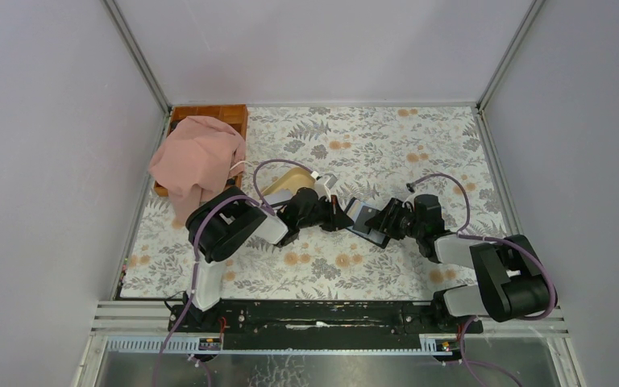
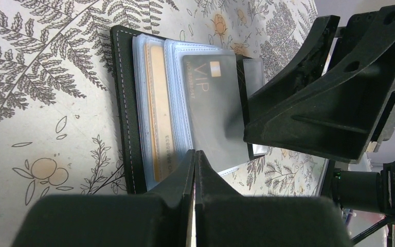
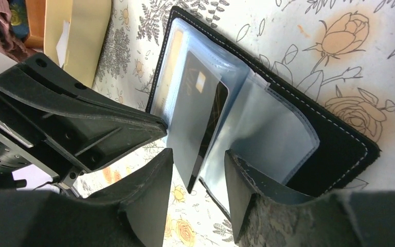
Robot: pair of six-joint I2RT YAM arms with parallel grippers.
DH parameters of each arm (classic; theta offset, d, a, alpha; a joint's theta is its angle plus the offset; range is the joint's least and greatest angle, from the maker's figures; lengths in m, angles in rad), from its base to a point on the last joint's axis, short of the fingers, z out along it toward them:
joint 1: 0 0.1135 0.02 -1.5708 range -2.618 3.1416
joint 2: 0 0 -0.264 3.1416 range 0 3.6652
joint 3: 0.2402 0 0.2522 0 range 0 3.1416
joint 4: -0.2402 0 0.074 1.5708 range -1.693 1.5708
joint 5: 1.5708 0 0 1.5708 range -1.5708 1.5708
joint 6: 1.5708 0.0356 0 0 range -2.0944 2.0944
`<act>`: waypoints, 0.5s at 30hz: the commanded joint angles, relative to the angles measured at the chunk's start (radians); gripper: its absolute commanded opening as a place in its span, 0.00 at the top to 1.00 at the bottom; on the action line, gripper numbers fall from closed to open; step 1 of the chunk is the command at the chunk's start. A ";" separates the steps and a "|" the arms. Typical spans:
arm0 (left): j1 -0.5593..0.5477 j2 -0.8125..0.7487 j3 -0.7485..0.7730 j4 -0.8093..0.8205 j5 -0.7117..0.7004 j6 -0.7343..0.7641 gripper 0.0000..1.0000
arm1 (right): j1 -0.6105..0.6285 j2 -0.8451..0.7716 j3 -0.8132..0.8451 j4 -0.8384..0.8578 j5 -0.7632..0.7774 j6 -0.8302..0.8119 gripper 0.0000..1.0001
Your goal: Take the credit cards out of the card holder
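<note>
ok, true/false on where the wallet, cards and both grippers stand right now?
1. The card holder lies open on the table. True.
2. The left gripper has its jaws wide apart. False: they are shut, with the tip at the plastic sleeves.
3. The right gripper has its fingers apart, with the edge of the dark VIP card between them. True.
4. Every card is out of the holder. False: the dark VIP card and a gold card sit in its sleeves.
5. The pink cloth covers the holder. False: it lies at the far left corner, over a wooden tray.
</note>
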 commanded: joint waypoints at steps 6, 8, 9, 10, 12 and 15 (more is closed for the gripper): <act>-0.016 0.068 -0.061 -0.169 -0.010 0.024 1.00 | 0.003 0.003 0.032 0.122 -0.019 0.034 0.52; -0.016 0.067 -0.067 -0.169 -0.016 0.025 1.00 | 0.002 -0.004 0.033 0.131 -0.028 0.042 0.52; -0.016 0.069 -0.070 -0.169 -0.017 0.024 1.00 | 0.003 -0.008 0.030 0.137 -0.028 0.044 0.53; -0.016 0.070 -0.071 -0.167 -0.018 0.023 1.00 | 0.003 -0.010 0.027 0.142 -0.028 0.045 0.53; -0.018 0.072 -0.074 -0.161 -0.013 0.019 1.00 | 0.003 -0.006 0.028 0.144 -0.026 0.043 0.53; -0.019 0.074 -0.072 -0.160 -0.013 0.017 1.00 | 0.002 0.013 0.023 0.177 -0.041 0.056 0.53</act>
